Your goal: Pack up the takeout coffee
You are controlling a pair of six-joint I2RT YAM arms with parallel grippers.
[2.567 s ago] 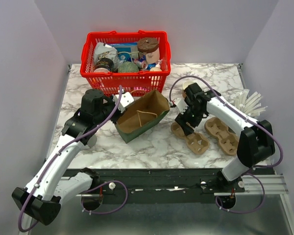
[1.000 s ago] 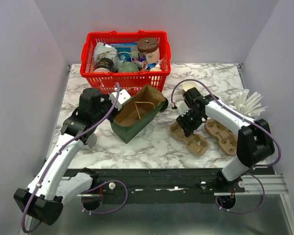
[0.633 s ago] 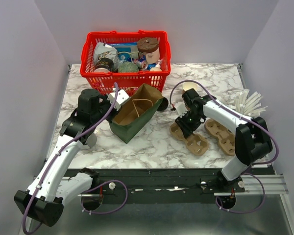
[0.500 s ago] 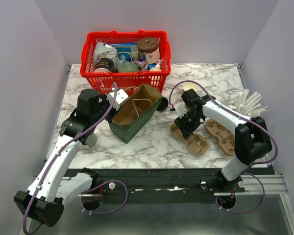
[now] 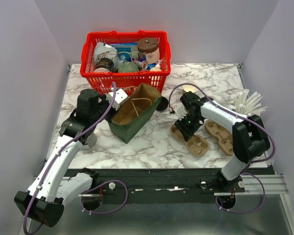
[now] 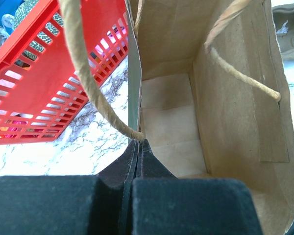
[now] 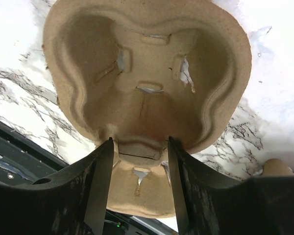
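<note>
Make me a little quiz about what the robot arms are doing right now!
1. True or false: the left end effector is shut on the edge of the paper bag.
2. The right end effector straddles: A) the red basket, B) a pulp cup carrier, C) a lidded cup.
3. How many pulp cup carriers lie on the table?
Key: 1 true; 2 B; 3 two.
</note>
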